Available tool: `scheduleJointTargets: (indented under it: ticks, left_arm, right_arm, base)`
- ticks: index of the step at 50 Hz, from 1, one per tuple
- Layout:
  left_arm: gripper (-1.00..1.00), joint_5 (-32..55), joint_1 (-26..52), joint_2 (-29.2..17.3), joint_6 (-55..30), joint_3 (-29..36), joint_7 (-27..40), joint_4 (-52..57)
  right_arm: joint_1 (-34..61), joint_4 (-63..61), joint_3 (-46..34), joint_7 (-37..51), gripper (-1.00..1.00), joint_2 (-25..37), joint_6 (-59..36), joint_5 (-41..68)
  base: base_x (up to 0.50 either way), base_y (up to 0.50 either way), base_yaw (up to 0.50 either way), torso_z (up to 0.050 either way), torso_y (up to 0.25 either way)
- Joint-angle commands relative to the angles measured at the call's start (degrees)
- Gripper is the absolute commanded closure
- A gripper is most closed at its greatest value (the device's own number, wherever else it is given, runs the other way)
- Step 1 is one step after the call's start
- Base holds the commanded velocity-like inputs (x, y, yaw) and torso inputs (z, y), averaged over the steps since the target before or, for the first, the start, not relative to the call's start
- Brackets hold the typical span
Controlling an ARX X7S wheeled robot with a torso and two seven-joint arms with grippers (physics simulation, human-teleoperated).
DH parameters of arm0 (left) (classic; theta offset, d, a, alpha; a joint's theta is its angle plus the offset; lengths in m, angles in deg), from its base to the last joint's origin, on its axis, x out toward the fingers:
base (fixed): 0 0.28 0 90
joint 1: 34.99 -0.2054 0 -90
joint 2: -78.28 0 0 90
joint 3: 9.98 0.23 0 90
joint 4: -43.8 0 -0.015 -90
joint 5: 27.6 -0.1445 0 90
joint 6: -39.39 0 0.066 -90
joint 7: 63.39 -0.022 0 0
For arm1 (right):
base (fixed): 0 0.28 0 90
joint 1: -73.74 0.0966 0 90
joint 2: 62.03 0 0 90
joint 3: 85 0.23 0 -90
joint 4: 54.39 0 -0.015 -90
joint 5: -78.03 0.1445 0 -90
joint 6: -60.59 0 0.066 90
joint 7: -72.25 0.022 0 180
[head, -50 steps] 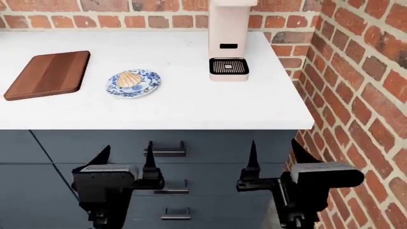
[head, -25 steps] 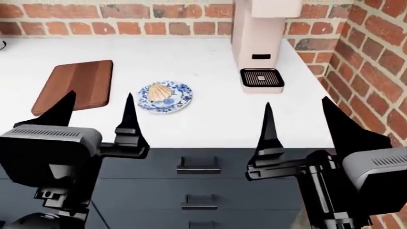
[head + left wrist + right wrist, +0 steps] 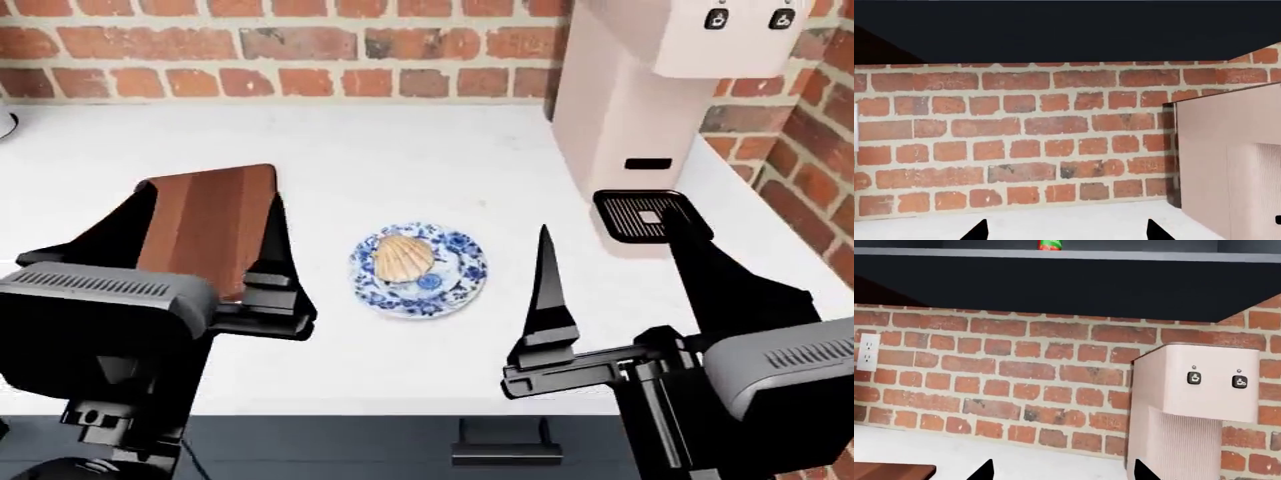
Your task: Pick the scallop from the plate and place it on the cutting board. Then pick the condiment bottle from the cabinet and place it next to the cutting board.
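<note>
Now your left gripper (image 3: 200, 245) and right gripper (image 3: 614, 270) both hover with fingers apart, holding nothing, while the scallop (image 3: 403, 258) lies on the plate (image 3: 454, 285).

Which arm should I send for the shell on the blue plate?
Probably the left. The tan ribbed scallop on the blue-and-white floral plate lies between both open grippers, but the left gripper sits over the reddish-brown wooden cutting board, the drop-off; the right gripper is near the pink coffee machine.
</note>
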Motion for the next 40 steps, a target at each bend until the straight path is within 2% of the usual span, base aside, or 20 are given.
scheduleJointTargets:
  ticks: [1, 5, 8, 11, 13, 15, 17, 23, 28, 33, 40]
  left_arm:
    - [-1.0, 10.35, 2.92, 1.1, -11.51, -3.48, 0.5, 2.55]
    - [-1.0, 23.16, 11.69, 5.73, -26.86, -11.33, 4.29, 2.13]
    - [-1.0, 31.69, 22.16, 8.08, -39.71, -14.79, 11.19, -1.19]
    - [-1.0, 54.91, 31.33, 0.77, -39.71, -9.36, 33.53, -16.12]
    - [-1.0, 72.09, 37.6, -4.16, -38.02, -2.09, 50.72, -25.69]
    - [-1.0, 89.28, 43.57, -9.37, -36.42, 8.6, 58.19, -32.12]
    - [-1.0, 92.37, 48.82, -12.04, -38.86, 15.95, 58.57, -34.83]
    - [-1.0, 94.03, 61.01, -17.17, -39.27, 29.1, 52.09, -45.1]
    - [-1.0, 86.05, 68.37, -19.92, -39.49, 39.98, 41.65, -47.56]
    - [-1.0, 81.48, 72.53, -20.1, -38.88, 44.42, 34.63, -51.48]
    - [-1.0, 73.12, 75.05, -18.46, -35.91, 46.12, 26.25, -57.11]
  right_arm:
    - [1.15, 0.49, -3.05, 0.96, -1.0, 1.37, 1.68, -0.13]
    - [1.12, 1.16, -2.23, 1.01, -1.0, 1.34, 2.51, 2.05]
    - [0.64, 1.93, -1.59, 0.38, -1.0, 1.37, 3.87, 3.39]
    - [0.31, 2.18, -1.47, 0.04, -1.0, 1.42, 4.71, 3.68]
    - [0.07, 2.7, -1.46, -0.32, -1.0, 1.31, 5.38, 3.74]
    - [-0.07, 3.42, -1.56, -0.77, -1.0, 1.06, 5.93, 3.95]
    - [-0.35, 4.29, -1.34, -1.25, -1.0, 0.86, 6.74, 4.33]
    - [-1.26, 6.54, -0.39, -2.37, -1.0, 0.42, 8.96, 5.6]
    - [-1.73, 8.23, -0.15, -3.12, -1.0, 0.09, 10.11, 5.81]
    - [-1.81, 8.83, -0.23, -3.32, -1.0, -0.06, 10.41, 5.86]
    - [-1.49, 9.21, -0.81, -3.27, -1.0, -0.28, 10.04, 5.66]
  base:
    - [0.5, 0.0, 0.0, 0.0, 0.0]
    - [0.26, 0.0, 0.0, 0.0, 0.0]
    - [0.0, 0.0, 0.0, 0.0, 0.0]
    - [0.0, 0.0, 0.0, 0.0, 0.0]
    - [0.0, 0.0, 0.0, 0.0, 0.0]
    - [0.0, 0.0, 0.0, 0.0, 0.0]
    - [0.0, 0.0, 0.0, 0.0, 0.008]
    - [0.0, 0.0, 0.0, 0.0, 0.0]
    - [0.0, 0.0, 0.0, 0.0, 0.0]
    - [0.0, 0.0, 0.0, 0.0, 0.0]
    - [0.0, 0.0, 0.0, 0.0, 0.0]
